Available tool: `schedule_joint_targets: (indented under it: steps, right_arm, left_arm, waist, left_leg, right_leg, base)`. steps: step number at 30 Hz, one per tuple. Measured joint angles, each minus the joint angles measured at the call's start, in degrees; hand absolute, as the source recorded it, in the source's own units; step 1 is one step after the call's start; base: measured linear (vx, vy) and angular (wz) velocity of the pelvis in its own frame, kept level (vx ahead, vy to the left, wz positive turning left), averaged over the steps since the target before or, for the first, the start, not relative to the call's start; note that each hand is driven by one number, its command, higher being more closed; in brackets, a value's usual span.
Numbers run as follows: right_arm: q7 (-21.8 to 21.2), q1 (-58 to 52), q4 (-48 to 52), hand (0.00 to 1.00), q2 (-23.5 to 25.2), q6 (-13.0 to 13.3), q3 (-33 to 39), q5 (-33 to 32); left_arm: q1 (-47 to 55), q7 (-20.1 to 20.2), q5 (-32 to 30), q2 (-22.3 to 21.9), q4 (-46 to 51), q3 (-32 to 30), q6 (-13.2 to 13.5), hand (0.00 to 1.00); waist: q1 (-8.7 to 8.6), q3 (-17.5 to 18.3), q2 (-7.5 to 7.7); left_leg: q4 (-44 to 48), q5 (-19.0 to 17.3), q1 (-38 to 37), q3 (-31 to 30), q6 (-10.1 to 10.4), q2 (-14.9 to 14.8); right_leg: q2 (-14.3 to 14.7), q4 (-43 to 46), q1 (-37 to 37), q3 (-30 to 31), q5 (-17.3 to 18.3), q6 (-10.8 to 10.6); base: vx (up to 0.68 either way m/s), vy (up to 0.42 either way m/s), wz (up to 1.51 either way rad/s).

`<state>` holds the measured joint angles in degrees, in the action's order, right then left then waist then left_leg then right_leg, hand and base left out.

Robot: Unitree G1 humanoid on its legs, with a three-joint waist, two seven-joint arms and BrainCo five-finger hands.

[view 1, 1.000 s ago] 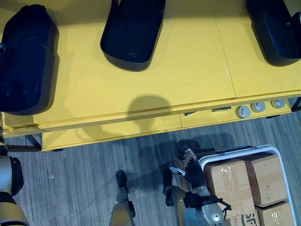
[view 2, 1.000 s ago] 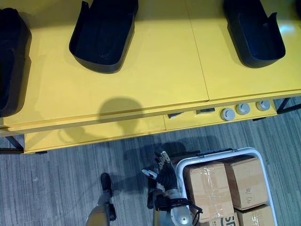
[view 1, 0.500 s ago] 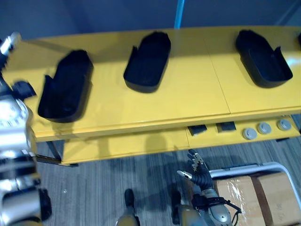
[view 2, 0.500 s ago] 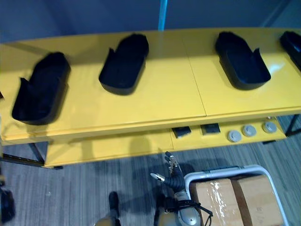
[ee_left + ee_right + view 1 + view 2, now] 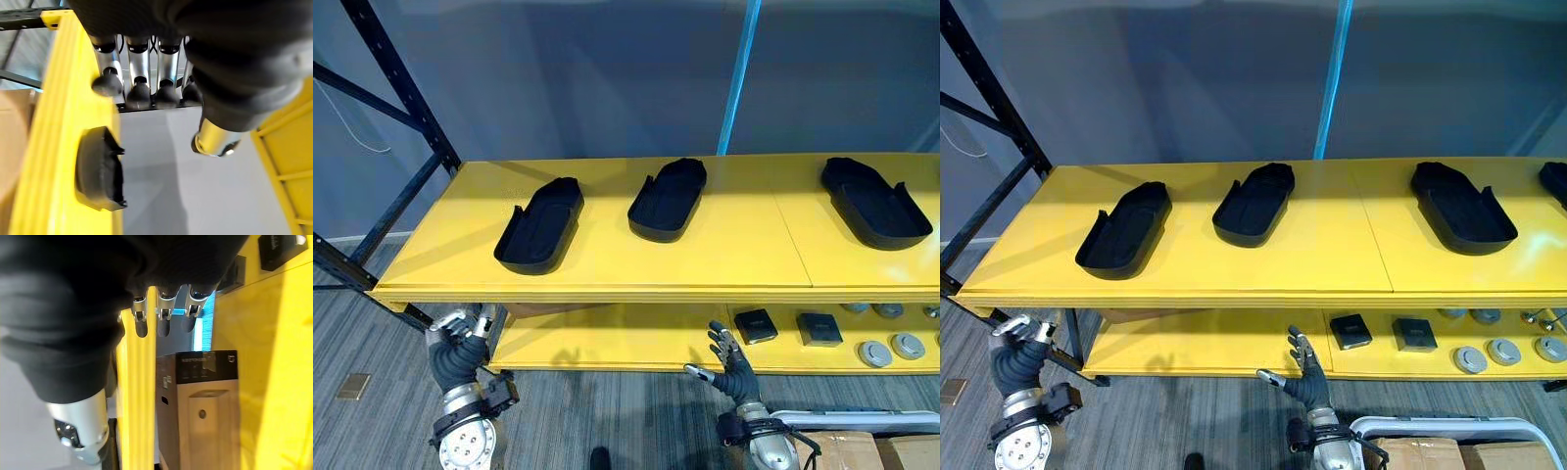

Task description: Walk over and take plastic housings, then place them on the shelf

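Three black plastic housings lie on the top board of the yellow shelf (image 5: 724, 264): a left housing (image 5: 540, 225), a middle housing (image 5: 668, 199) and a right housing (image 5: 874, 201). A further one (image 5: 1555, 181) shows at the far right edge. My left hand (image 5: 458, 343) is held up in front of the shelf's left end, fingers (image 5: 139, 73) curled, nothing in it. In its wrist view a housing (image 5: 98, 174) rests on the yellow board. At centre, below the shelf front, my right hand (image 5: 729, 357) is open with fingers spread and holds nothing.
The lower board carries two small black boxes (image 5: 756, 325) (image 5: 819, 328) and several grey discs (image 5: 874, 353). A white cart (image 5: 862, 419) with cardboard boxes stands at lower right. A black upright frame (image 5: 401, 108) bounds the shelf's left end; a blue post (image 5: 739, 78) rises behind it.
The camera has tilted up from a steep look down to the whole shelf. My left arm has risen a little and its fingers have curled. The right hand stays open.
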<state>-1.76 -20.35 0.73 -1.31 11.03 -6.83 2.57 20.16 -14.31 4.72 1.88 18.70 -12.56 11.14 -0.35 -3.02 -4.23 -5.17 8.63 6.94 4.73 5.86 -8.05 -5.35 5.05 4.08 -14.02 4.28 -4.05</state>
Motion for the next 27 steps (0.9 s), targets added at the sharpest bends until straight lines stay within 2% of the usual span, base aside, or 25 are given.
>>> schedule_joint_targets:
  steps: [5, 9, 12, 14, 16, 22, 27]
  right_arm:
    - [-0.3, 0.2, 0.0, 0.0, 0.0, -0.3, 0.0, 0.0]
    - [-0.1, 0.6, 0.0, 0.0, -0.7, -0.4, 0.0, 0.0]
    - [0.6, 1.4, 0.0, 0.0, -0.8, -0.6, 0.0, 0.0]
    - [1.0, 2.3, 0.0, 0.0, -0.8, -0.8, 0.0, -0.1]
    - [1.6, 2.7, 0.1, 0.0, -0.8, -0.8, 0.0, -0.1]
    - [3.2, 2.8, 0.1, 0.0, -0.8, -0.8, 0.0, -0.2]
    - [3.4, 3.3, 0.3, 0.0, -1.2, -0.8, -0.3, -0.3]
  left_arm:
    - [-3.2, 0.7, -1.7, 0.0, -5.1, -0.8, -0.7, 1.0]
    - [-9.2, -0.7, -1.6, 0.7, -9.1, -3.3, -1.0, 1.0]
    - [-15.9, -3.1, -1.5, 3.3, -12.5, -5.2, -1.1, 1.0]
    - [-21.7, -4.6, -1.3, 6.4, -15.9, -6.6, -1.1, 1.0]
    - [-25.6, -5.9, -0.3, 9.2, -18.3, -6.7, -1.1, 1.0]
    - [-30.9, -8.1, 0.9, 12.8, -21.2, -7.0, -1.0, 1.0]
    - [-32.4, -8.7, 1.0, 15.6, -24.6, -5.0, -0.4, 1.0]
  waist:
    - [-0.12, -0.7, -0.09]
    - [-0.24, -3.4, 0.04]
    - [-0.69, -5.4, 0.04]
    - [-1.66, -6.6, 0.05]
    - [-1.79, -7.6, 0.18]
    - [-2.39, -9.1, 0.31]
    - [-2.16, -9.9, 0.38]
  left_leg:
    - [0.2, 0.6, 1.4, 0.2, -0.3, 0.1]
    - [0.2, 0.6, 2.6, 1.2, -0.3, -0.1]
    - [0.2, 0.9, 4.3, 1.9, -0.5, 0.0]
    - [0.2, 1.1, 5.5, 1.9, -0.6, 0.1]
    - [0.2, 1.1, 5.8, 2.1, -0.7, 0.1]
    - [0.2, 1.1, 6.9, 3.3, -0.7, 0.0]
    - [0.2, 1.1, 7.9, 4.6, -0.7, -0.1]
  right_leg:
    - [0.1, -0.3, 1.3, 0.8, -1.6, 0.4]
    - [0.2, 0.1, 3.2, 1.8, -1.8, 0.4]
    - [0.1, 0.3, 5.5, 2.6, -2.3, 0.3]
    - [0.0, 0.3, 6.7, 2.7, -2.3, 0.3]
    - [0.1, 0.3, 7.3, 3.0, -2.4, 0.3]
    - [0.2, 0.3, 9.0, 4.1, -2.4, 0.5]
    - [0.3, 0.3, 10.7, 5.5, -2.8, 0.6]
  base:
    - [0.01, 0.011, -0.04]
    - [0.0, -0.002, -0.15]
    - [-0.01, 0.008, -0.14]
    - [0.0, 0.0, 0.0]
    - [0.01, -0.005, -0.09]
    - [0.0, -0.01, -0.11]
    - [-0.01, -0.005, -0.11]
